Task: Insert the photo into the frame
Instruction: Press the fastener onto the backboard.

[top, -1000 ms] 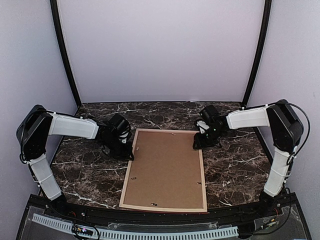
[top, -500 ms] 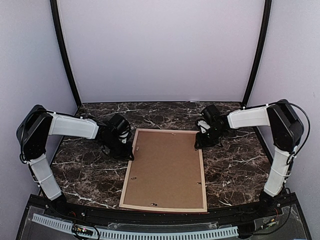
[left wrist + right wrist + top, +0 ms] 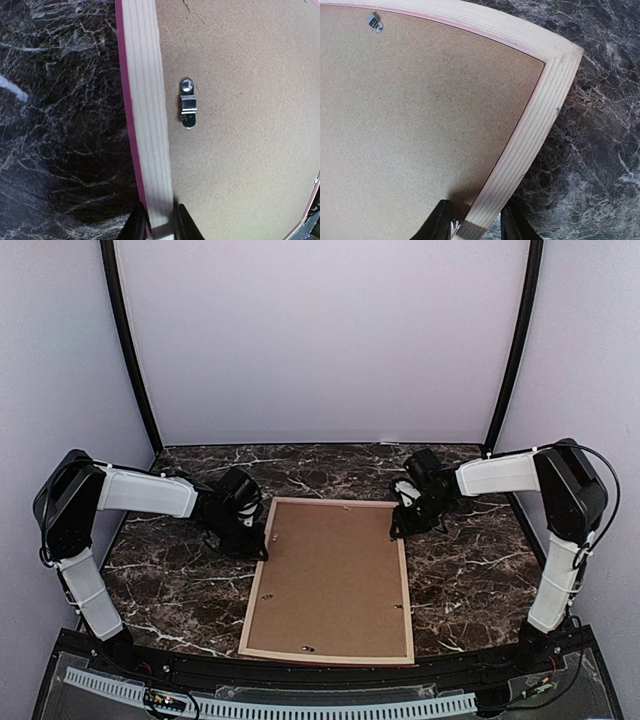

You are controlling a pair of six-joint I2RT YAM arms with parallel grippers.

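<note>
The frame [image 3: 405, 575], light pinkish wood, lies back side up in the middle of the table with a brown backing board [image 3: 330, 580] filling it. The photo is hidden from every view. My left gripper [image 3: 262, 538] sits at the frame's left rail near the far corner. In the left wrist view this left gripper [image 3: 159, 225] is shut on that rail [image 3: 145, 100]. My right gripper [image 3: 397, 530] is at the right rail near the far right corner. Its jaws [image 3: 476, 222] straddle the rail [image 3: 540, 120], with a narrow gap at the inner finger [image 3: 440, 220].
Small metal turn clips [image 3: 188, 102] [image 3: 374, 22] lie on the backing board near the rails. Dark marble tabletop [image 3: 170, 580] surrounds the frame on both sides. Pale walls and black posts enclose the back and sides.
My right gripper's jaws have narrowed around the right rail. The left gripper and the frame have not visibly moved.
</note>
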